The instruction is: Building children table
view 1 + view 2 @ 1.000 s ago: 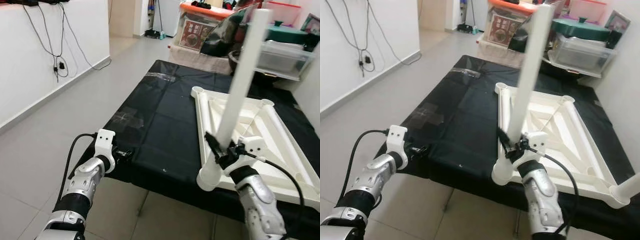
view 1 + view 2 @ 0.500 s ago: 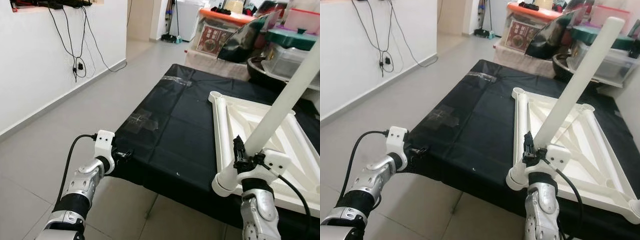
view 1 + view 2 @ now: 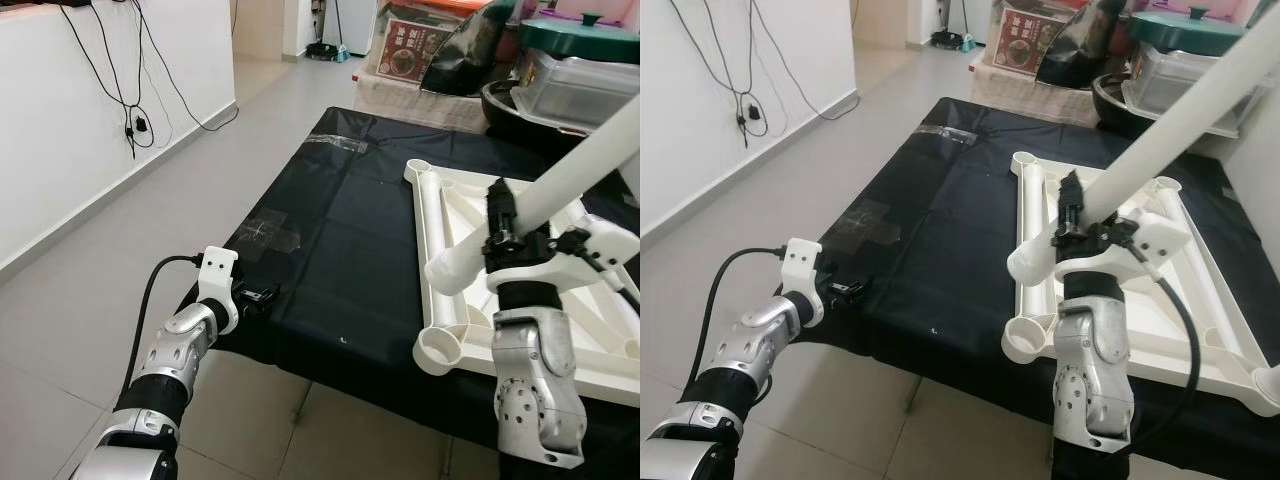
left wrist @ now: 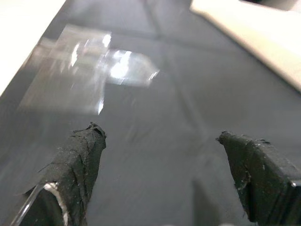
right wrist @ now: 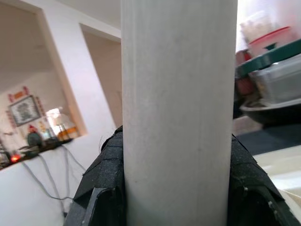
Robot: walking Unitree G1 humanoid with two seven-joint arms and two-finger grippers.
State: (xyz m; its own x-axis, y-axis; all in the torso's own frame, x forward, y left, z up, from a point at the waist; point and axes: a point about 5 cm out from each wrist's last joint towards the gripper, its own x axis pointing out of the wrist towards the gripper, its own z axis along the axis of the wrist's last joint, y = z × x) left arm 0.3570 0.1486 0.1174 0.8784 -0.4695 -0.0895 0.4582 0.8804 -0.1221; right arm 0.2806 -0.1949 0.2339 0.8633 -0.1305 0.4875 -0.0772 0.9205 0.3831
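Nearest: left gripper (image 3: 262, 295) at the near-left edge of the black sheet (image 3: 330, 230), moving. Its wrist view shows the two fingers (image 4: 77, 160) spread wide over the sheet, nothing between them.

Right gripper (image 3: 497, 232) is raised over the near end of the white frame (image 3: 440, 230), the upturned table lying flat on the sheet. It pinches a white leg (image 3: 560, 180) — the wrist view has the tube filling the gap, a black pad pressed on each side.

Leg axis: long, tilted, running from its lower end (image 3: 445, 272) at near-left up and away to the right, out past the picture edge. The grip sits close to the lower end, so most of the length overhangs.

Key relation: an open round socket (image 3: 440, 350) sits at the frame's near corner, just below and slightly nearer than the leg's lower end. They are apart, not mated. Judgement: the leg must swing toward upright and drop its end into that socket; the right arm is the one placed for it, the left is well apart.

A second socket (image 3: 418, 168) is open at the far-left corner of the frame.

Farther back, off the sheet: a clear storage box with a green lid (image 3: 575, 70), contents not readable; a dark bowl (image 3: 510, 100) beside it; cables (image 3: 130, 80) hang on the left wall.
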